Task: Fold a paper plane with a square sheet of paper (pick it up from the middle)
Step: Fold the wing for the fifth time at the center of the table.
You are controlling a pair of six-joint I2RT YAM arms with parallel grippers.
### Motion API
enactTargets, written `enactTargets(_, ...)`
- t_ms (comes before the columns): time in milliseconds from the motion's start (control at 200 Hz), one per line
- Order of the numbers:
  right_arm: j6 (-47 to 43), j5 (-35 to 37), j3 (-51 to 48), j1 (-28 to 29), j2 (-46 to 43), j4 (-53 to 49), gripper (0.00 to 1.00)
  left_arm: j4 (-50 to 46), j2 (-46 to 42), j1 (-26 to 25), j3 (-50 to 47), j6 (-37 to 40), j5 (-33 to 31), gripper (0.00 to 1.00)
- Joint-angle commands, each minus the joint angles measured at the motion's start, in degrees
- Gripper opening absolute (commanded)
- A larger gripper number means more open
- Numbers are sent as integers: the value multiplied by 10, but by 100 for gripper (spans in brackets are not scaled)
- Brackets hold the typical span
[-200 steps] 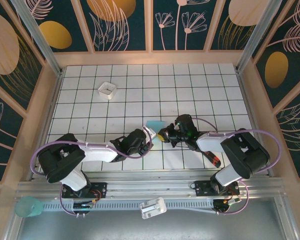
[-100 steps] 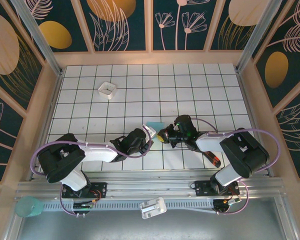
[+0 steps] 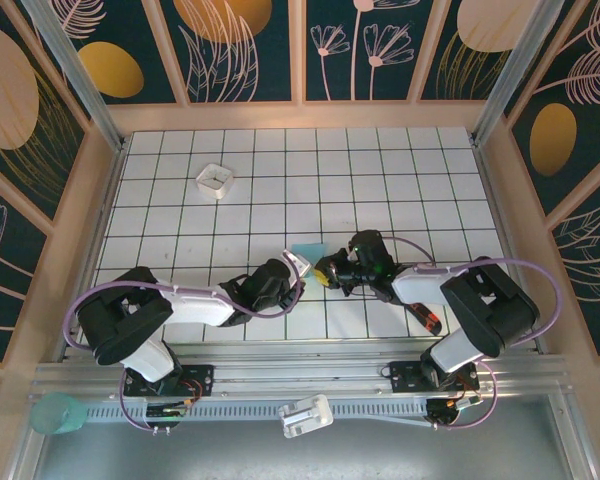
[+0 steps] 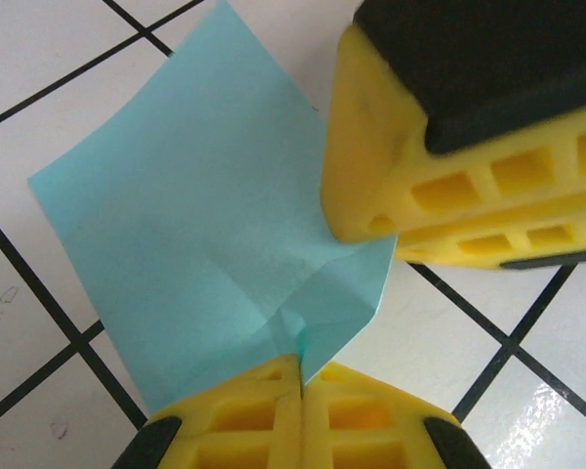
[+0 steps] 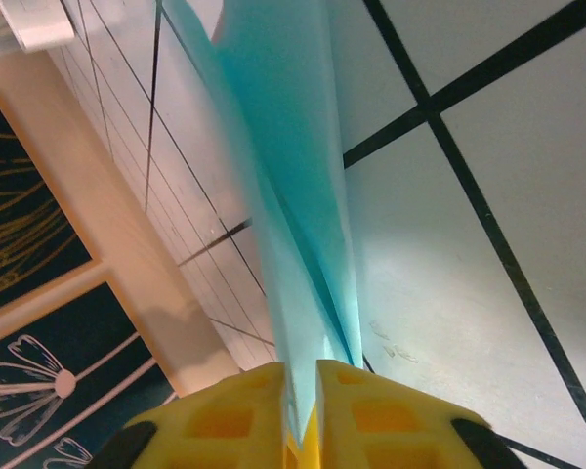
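One paper (image 3: pixel 308 248), one white tray (image 3: pixel 215 180), one red-and-black pen (image 3: pixel 427 318), two arms. The paper, creased and partly folded, sits lifted at the near middle of the bench (image 3: pixel 380 170), well apart from every wall, with bare tiles all round. The tray stands far off to the left rear and the pen lies by the right arm. Both arms reach low and inward, nose to nose. The left pincer (image 4: pixel 301 386) is closed tight on the paper's near corner. The right pincer (image 5: pixel 301 396) is loosening around its folded edge, with a small gap between the pads.
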Motion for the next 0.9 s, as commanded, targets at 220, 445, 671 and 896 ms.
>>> enactTargets(220, -187, 83, 39, -40, -122, -185, 28, 76, -13, -1, -37, -46, 54, 0)
enactTargets(445, -260, 117, 57, -43, -120, -266, 34, 74, -9, -1, -35, -40, 53, 0)
enactTargets(671, -253, 86, 63, -44, -59, -199, 44, 65, -3, -1, -29, -34, 61, 0)
enactTargets(896, -255, 50, 84, -44, 1, -161, 45, 61, -8, -1, -30, -28, 64, 0)
